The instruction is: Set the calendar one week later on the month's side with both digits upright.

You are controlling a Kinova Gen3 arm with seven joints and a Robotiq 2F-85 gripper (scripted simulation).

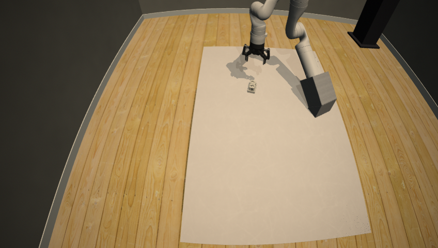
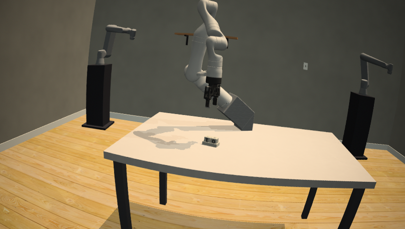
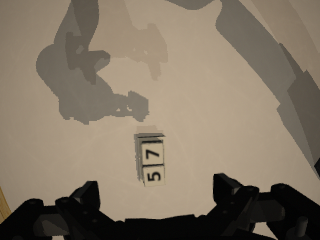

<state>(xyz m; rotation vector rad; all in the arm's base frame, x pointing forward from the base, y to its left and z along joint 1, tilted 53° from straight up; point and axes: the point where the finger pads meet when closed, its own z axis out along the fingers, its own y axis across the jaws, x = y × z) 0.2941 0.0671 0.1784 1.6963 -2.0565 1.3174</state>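
Note:
The small calendar point(image 1: 251, 87) stands on the table: a pale tray holding two cubes side by side. It also shows in the exterior view point(image 2: 211, 140) and in the wrist view point(image 3: 152, 158). From above the cubes' top faces read 5 and 7. The side facing the exterior view seems to read 1 and 0; it is small and hard to read. My gripper point(image 1: 255, 55) hangs open and empty well above the table, behind the calendar. It also shows in the exterior view point(image 2: 210, 101), and its fingers frame the bottom of the wrist view point(image 3: 156, 202).
The arm's grey base block point(image 1: 317, 93) sits on the table to the right of the calendar. Two black pedestals with small arms point(image 2: 98, 95) point(image 2: 357, 123) stand on the wooden floor beside the table.

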